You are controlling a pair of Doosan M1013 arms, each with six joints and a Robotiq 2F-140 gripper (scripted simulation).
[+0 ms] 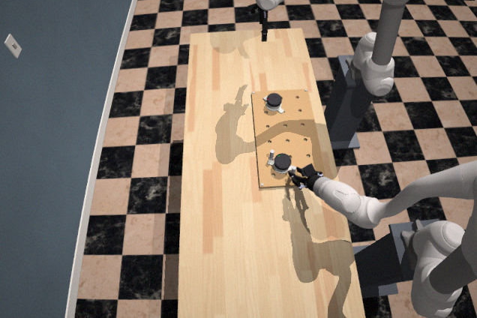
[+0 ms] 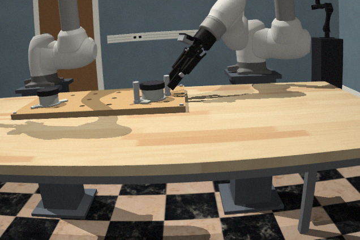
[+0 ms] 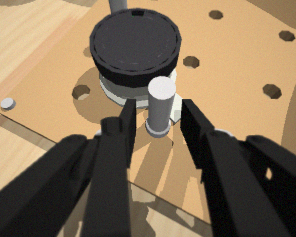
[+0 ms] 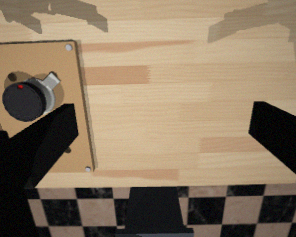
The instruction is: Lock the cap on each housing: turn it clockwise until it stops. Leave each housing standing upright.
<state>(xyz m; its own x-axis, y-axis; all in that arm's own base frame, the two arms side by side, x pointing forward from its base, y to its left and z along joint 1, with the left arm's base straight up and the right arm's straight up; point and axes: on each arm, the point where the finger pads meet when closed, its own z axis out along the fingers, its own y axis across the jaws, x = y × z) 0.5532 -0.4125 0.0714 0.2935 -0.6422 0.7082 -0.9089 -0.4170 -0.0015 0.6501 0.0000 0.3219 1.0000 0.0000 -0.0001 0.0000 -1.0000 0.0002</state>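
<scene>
The near housing [image 1: 278, 171] [image 2: 152, 94] stands upright on the board, its black cap [image 1: 282, 161] [image 2: 151, 85] [image 3: 135, 41] on top. Two grey posts flank it, one post [image 2: 136, 91] on the side away from the grippers. My left gripper [image 1: 292, 176] [image 2: 171, 84] [image 3: 158, 113] is partly open, its fingertips on either side of the other post [image 3: 161, 99], with gaps. The far housing [image 2: 48, 100] [image 4: 49, 99] stands upright with a black cap [image 1: 274, 100] [image 4: 24, 101] with a red mark. My right gripper [image 1: 264, 38] [image 4: 163, 118] is wide open and empty above the table's far end.
The drilled board [image 1: 260, 118] [image 2: 98, 112] [image 3: 240, 64] [image 4: 45, 54] has several holes and small corner studs. It lies on the wooden table [image 1: 215, 121] [image 2: 221, 120] [image 4: 165, 114]. Both arms come in from the same long side.
</scene>
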